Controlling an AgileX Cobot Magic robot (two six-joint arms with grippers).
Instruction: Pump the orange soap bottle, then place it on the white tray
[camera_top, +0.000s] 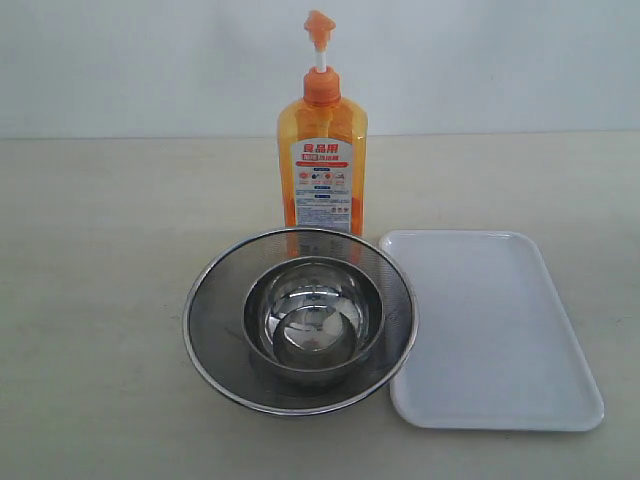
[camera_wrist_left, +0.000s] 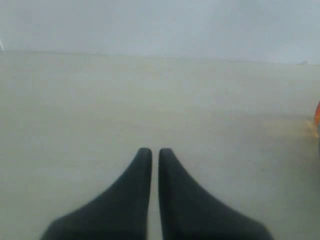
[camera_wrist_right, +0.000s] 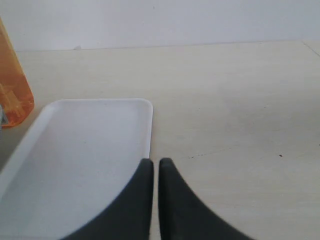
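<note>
Right wrist view: right gripper (camera_wrist_right: 155, 163) clenched empty by tray (camera_wrist_right: 90, 150) rim, bottle (camera_wrist_right: 12, 85) beyond; left gripper (camera_wrist_left: 155, 152) clenched empty too.

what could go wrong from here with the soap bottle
The orange soap bottle is tall and narrow, so an off-centre press on its pump head could tip it into the strainer close by. The white tray sits close beside the strainer's rim, so carrying the bottle over low might clip it.
</note>
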